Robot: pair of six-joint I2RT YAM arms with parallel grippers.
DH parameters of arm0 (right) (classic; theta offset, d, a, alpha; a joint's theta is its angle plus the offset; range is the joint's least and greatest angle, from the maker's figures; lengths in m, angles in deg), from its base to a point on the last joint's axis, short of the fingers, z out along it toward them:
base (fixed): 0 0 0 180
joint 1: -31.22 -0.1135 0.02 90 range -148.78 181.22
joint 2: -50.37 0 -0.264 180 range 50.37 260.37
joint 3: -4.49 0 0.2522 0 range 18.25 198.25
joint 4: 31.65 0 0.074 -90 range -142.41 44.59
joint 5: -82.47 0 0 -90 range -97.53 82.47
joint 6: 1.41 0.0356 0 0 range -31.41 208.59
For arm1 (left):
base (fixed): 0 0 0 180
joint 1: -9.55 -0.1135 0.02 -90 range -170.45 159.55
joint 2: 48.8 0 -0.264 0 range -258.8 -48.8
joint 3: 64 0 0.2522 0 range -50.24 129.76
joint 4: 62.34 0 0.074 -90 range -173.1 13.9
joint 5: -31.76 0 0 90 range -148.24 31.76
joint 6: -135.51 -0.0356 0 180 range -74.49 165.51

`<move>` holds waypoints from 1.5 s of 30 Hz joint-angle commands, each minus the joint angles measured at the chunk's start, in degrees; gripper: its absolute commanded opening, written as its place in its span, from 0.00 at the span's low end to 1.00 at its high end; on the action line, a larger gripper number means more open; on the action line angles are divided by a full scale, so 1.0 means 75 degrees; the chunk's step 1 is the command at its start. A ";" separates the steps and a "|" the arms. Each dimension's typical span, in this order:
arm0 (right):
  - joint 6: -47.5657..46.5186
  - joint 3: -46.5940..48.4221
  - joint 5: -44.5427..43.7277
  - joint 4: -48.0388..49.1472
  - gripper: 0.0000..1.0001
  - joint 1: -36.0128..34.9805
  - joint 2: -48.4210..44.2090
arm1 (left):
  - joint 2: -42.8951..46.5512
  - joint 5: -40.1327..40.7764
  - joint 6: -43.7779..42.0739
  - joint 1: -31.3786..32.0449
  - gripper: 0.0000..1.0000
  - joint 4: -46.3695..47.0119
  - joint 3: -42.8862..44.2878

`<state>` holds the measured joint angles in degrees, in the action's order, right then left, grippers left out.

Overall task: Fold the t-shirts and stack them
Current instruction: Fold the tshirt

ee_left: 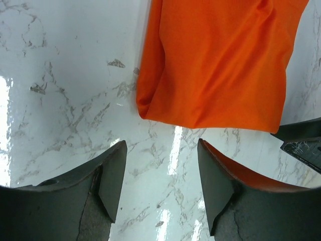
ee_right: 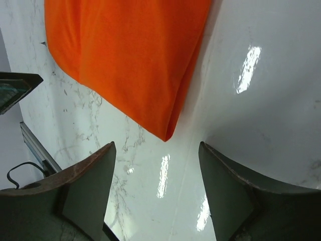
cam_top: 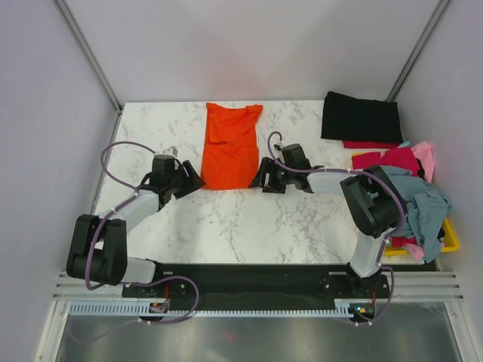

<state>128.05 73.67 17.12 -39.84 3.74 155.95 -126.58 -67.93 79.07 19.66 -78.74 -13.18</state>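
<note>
While the orange t-shirt (cam_top: pixel 230 147) lay folded on the marble table (cam_top: pixel 151 128), left gripper (cam_top: pixel 194 179) and right gripper (cam_top: pixel 259 176) flanked its near end. Both had fingers spread apart, gripping nothing.

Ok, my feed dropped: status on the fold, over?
Left fingers open, empty. Right fingers open, empty. Orange shirt folded lengthwise, near end between them. Black shirt folded, far right. Nothing in the way.

Glossy white marble table (cam_top: pixel 241 219), pale grey walls (cam_top: pixel 249 45)
</note>
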 commanded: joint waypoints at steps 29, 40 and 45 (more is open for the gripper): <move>0.0164 0.0509 -0.0239 0.0606 0.00 -0.0249 0.1509 | -0.1934 -0.0711 0.0611 -0.0281 0.20 0.2402 -0.0113; -0.0257 -0.0532 -0.0239 0.0185 0.00 -0.0038 -0.0093 | -0.0612 -0.0981 0.0939 0.0034 0.02 0.1618 -0.0710; -0.0352 -0.1655 -0.0344 -0.0388 0.00 -0.0144 -0.1442 | 0.1402 -0.0759 0.1442 0.0959 0.02 0.0658 -0.1378</move>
<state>127.72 65.47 16.13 -37.72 3.15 151.43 -123.52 -74.60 86.26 23.90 -68.99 -21.72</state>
